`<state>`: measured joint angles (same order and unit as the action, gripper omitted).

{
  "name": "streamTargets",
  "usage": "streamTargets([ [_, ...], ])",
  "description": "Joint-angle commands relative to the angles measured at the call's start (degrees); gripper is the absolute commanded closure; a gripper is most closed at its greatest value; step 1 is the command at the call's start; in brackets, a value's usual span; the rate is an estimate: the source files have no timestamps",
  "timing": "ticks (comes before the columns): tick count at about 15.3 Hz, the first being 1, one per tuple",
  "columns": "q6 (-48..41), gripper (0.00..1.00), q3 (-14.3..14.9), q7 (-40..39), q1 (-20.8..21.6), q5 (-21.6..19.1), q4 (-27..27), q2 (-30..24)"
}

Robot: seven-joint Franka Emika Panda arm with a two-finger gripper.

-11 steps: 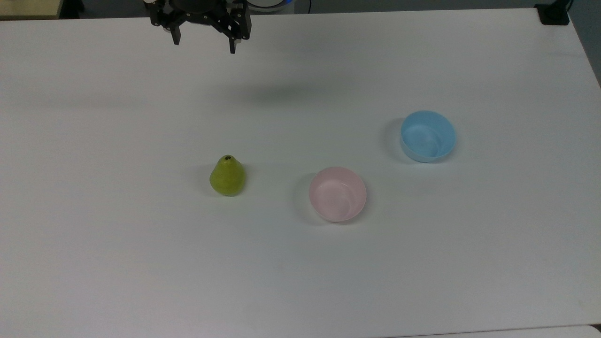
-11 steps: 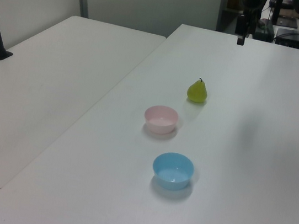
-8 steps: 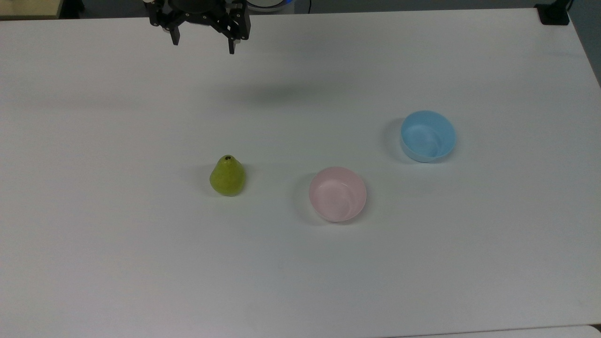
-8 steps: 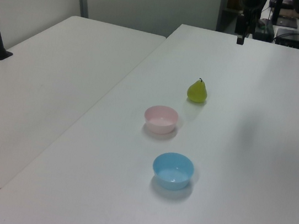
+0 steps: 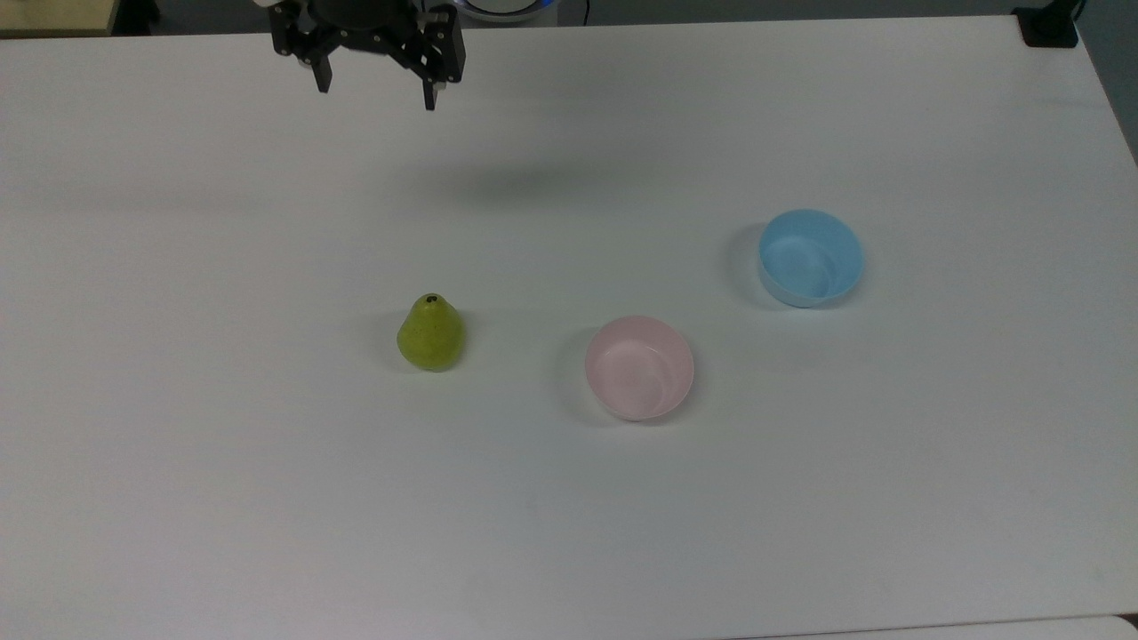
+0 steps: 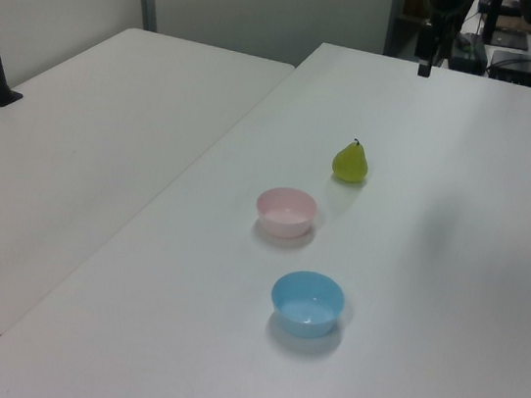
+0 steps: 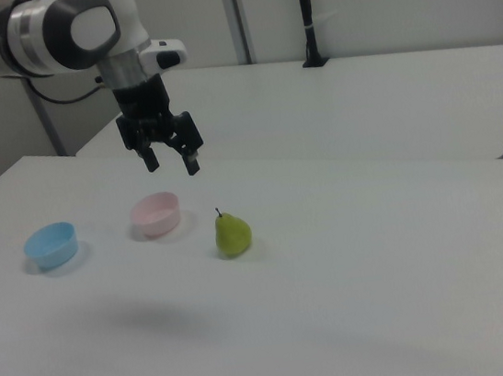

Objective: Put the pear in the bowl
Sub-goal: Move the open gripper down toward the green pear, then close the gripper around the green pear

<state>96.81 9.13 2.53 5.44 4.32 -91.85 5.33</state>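
The yellow-green pear (image 5: 430,333) (image 6: 351,162) (image 7: 233,233) stands upright on the white table, stem up. The pale pink bowl (image 5: 639,367) (image 6: 286,211) (image 7: 156,213) sits empty to the pear's right in the top view. My gripper (image 5: 375,92) (image 7: 170,162) hangs open high above the table near the top view's upper edge, well away from the pear, nothing between its black fingers. In the left view a black part of the gripper (image 6: 424,65) shows at the table's far end.
A light blue bowl (image 5: 810,257) (image 6: 307,303) (image 7: 51,245) stands empty beyond the pink one, to the top view's right. A second white table (image 6: 87,134) adjoins on the left view's left. A black post base (image 5: 1049,27) sits at the top view's upper right corner.
The gripper has shifted slightly to the top view's left and a little down in that picture, still open. The pear and both bowls have not moved.
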Motion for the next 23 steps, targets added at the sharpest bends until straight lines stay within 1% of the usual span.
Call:
streamTargets([
  [1, 6.96, 0.0, 2.64, -2.96, 0.36, -1.34, -0.25, 4.94],
  [3, 9.96, 0.0, 3.26, -5.33, 0.36, -1.34, -0.26, 8.11],
  [8, 16.47, 0.0, 3.09, -7.45, 1.15, -1.42, -0.25, 14.79],
  [9, 17.87, 0.0, 2.65, -6.93, 1.32, -1.42, -0.25, 15.93],
  [11, 21.64, 0.0, 2.56, -5.97, 3.07, -1.51, -0.25, 18.83],
  [13, 25.69, 0.0, 2.04, -2.64, 3.6, -1.42, -0.25, 21.29],
  [14, 27.45, 0.0, 1.95, -1.49, 4.83, -1.34, -0.25, 22.61],
  [18, 30.62, 0.0, 1.95, -1.12, 4.93, -0.46, -0.34, 25.34],
  [21, 31.6, 0.0, 1.95, -1.74, 4.84, 0.33, -0.34, 26.14],
  [22, 31.6, 0.07, 1.95, -1.74, 4.67, 1.46, -0.34, 26.14],
  [23, 31.51, 0.16, 1.95, -1.74, 4.66, 1.74, -0.34, 26.05],
])
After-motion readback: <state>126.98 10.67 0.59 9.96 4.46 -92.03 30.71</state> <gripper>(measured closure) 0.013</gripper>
